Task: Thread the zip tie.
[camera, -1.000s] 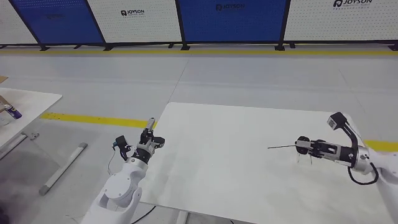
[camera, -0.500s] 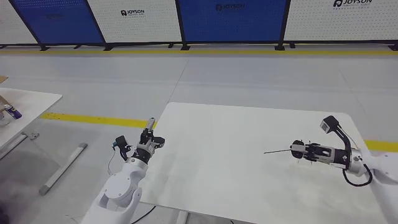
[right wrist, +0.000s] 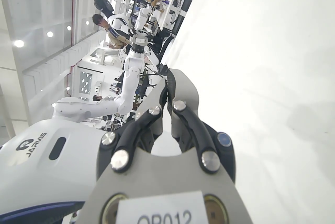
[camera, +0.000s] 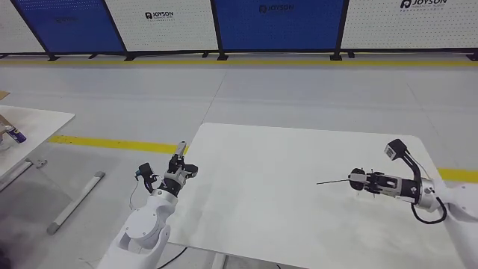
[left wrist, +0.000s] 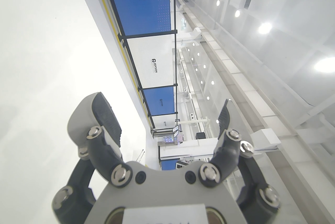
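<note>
A thin black zip tie [camera: 332,181] sticks out level above the white table [camera: 261,194], pointing toward the table's middle. My right gripper [camera: 355,181] is shut on its end, near the table's right side. In the right wrist view the fingers [right wrist: 180,88] are pressed together, with the tie's black end [right wrist: 162,69] at their tips. My left gripper [camera: 180,152] sits at the table's left edge. In the left wrist view it [left wrist: 165,117] stands open, nothing between its ridged pads [left wrist: 107,115].
A second white table [camera: 30,131] with small items stands off to the far left, across a gap of floor. Blue and white panel walls [camera: 276,7] run along the back. The left arm [right wrist: 130,65] shows far off in the right wrist view.
The right gripper with the zip tie shifted a little left and toward the near edge a second ago, then held still. The left arm has not moved.
</note>
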